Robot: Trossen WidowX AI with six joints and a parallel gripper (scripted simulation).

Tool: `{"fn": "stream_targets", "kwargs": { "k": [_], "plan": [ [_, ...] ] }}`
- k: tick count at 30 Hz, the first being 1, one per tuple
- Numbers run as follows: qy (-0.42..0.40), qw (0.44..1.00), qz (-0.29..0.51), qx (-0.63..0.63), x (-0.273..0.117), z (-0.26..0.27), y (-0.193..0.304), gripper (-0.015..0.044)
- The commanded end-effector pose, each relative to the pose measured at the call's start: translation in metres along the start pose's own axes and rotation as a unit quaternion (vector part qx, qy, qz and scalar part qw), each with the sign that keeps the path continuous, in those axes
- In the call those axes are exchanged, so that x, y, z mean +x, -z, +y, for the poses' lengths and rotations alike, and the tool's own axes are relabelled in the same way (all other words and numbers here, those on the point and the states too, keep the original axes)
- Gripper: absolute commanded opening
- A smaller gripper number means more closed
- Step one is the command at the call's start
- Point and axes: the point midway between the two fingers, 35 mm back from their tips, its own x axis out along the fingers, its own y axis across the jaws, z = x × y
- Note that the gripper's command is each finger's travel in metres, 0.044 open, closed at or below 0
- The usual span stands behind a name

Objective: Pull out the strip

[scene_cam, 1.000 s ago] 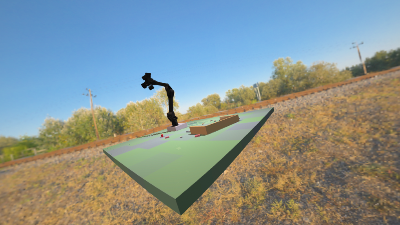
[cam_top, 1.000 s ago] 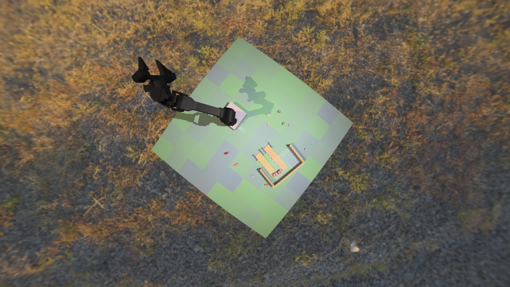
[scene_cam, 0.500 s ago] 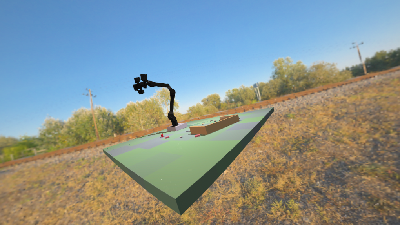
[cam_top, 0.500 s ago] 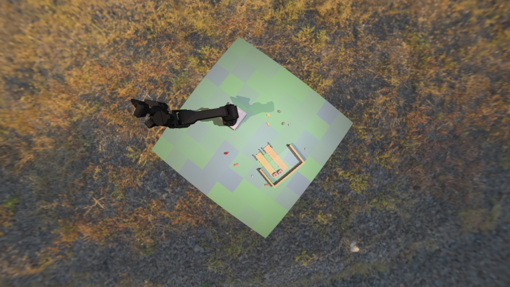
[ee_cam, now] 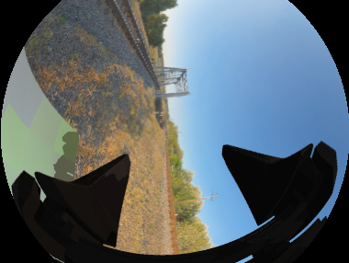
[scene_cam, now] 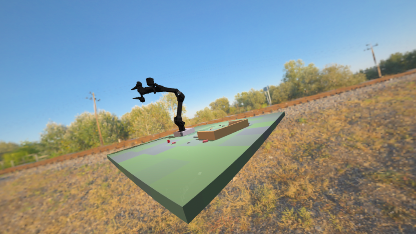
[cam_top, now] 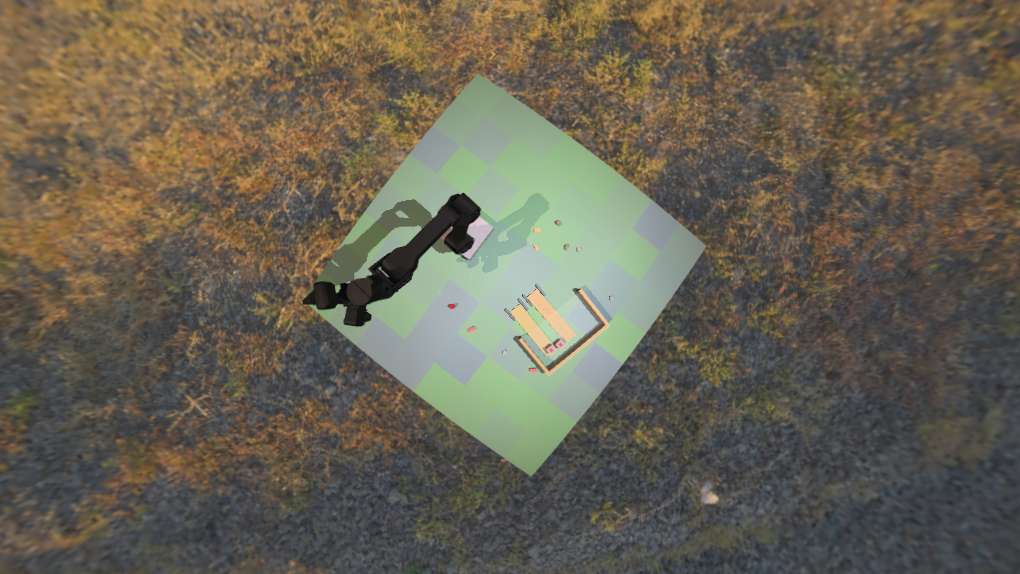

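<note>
1. Strips [cam_top: 529,326] [cam_top: 551,314] are lying side by side within tan walls [cam_top: 579,348] [scene_cam: 229,130], pink cubes [cam_top: 549,349] [cam_top: 559,344] sitting at their far ends; which is labelled, I cannot tell.
2. Outside, the gripper [cam_top: 328,311] [scene_cam: 133,93] [ee_cam: 177,154] is hovering high, well away from the walls.
3. At the wrist, its fingers are standing apart, gripping nothing.

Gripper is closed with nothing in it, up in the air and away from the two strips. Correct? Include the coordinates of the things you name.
Not quite: the gripper [cam_top: 315,296] [scene_cam: 136,93] [ee_cam: 177,154] is open, its fingers wide apart in the wrist view. Nothing in it, in the air and away from the two strips [cam_top: 530,328] [cam_top: 551,314]: right.
</note>
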Motion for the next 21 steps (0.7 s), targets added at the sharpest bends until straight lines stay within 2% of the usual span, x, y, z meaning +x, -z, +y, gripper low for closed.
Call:
{"fn": "stream_targets", "kwargs": {
  "k": [1, 11, 16, 21],
  "plan": [
    [-0.042, 0.993, -0.098, 0.045, -0.026, 0.031, -0.051, 0.0400],
    [-0.203, 0.909, -0.326, 0.161, -0.143, 0.110, -0.156, 0.0400],
    [-0.304, 0.838, -0.410, 0.194, -0.220, 0.146, -0.182, 0.0400],
    [-0.411, 0.754, -0.470, 0.207, -0.301, 0.181, -0.185, 0.0400]
  ]
}}
